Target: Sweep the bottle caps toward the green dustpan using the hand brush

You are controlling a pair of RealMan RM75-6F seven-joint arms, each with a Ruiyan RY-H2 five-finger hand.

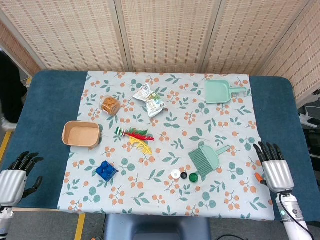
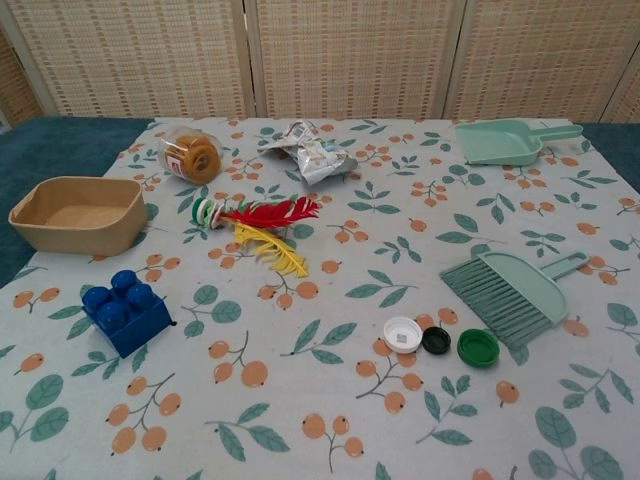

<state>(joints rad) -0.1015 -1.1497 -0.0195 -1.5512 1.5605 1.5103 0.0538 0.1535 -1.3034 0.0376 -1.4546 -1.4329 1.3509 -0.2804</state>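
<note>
- Fingers of both hands are spread and hold nothing: the left hand [image 1: 15, 176] sits at the lower left corner of the head view, the right hand [image 1: 272, 167] at the lower right, both off the patterned cloth on the blue table [image 1: 45, 100].
- Neither hand shows in the chest view.
- Lying bristle-end toward the lower left, the hand brush [image 1: 206, 158] rests on the cloth right of centre, its handle pointing up and right; nothing touches it.
- Three bottle caps sit in a short row just below the bristles: a white cap [image 1: 175, 174], a black cap [image 1: 184, 175] and a green cap [image 1: 193, 177], nearly touching each other.
- At the upper right of the cloth, well apart from the caps, lies the green dustpan [image 1: 218, 92], handle pointing right.
- My reading is that the step in hand is picking up the brush, and the right hand is nearer to it.
- To do it well, take the handle rather than the head, so the bristles stay free and can be set below the caps.
- Sweep up the frame in short strokes, keeping all three caps ahead of the bristles, since round caps may roll sideways.
- No brand or writing can be read; the crumpled wrapper [image 1: 150, 100] has print too small to make out.
</note>
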